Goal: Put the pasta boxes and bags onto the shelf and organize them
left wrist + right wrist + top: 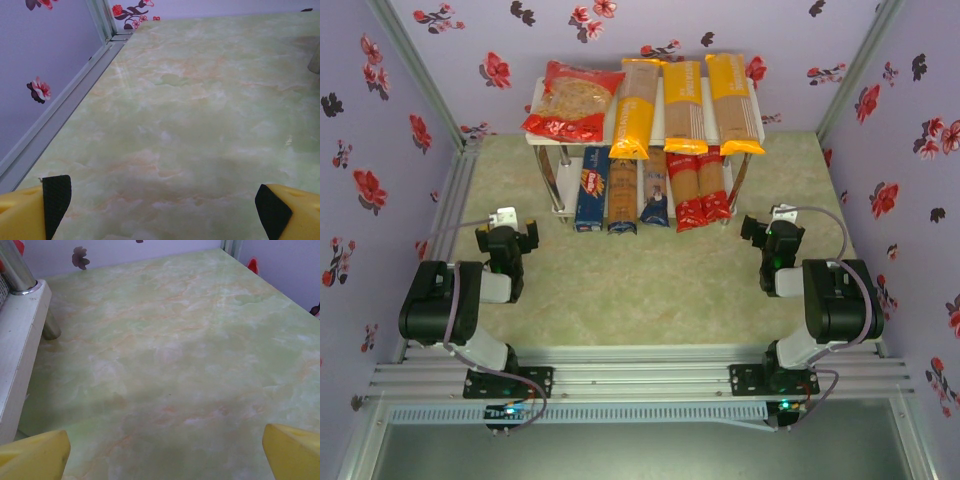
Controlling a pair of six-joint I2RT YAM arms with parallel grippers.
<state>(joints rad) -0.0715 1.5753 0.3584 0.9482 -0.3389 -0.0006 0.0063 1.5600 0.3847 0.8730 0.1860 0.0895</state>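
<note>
Both arms sit folded near their bases, the left gripper (507, 236) and the right gripper (770, 230) each pointing forward and low, jaws spread wide, holding nothing.

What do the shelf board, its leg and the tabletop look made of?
Shelf board: white and matte, likely painted or laminated wood, judging by its thick flat edge. Shelf leg: polished metal with mirror-like reflections. Tabletop: smooth green marble-pattern surface with soft glare, possibly printed laminate rather than stone.
</note>
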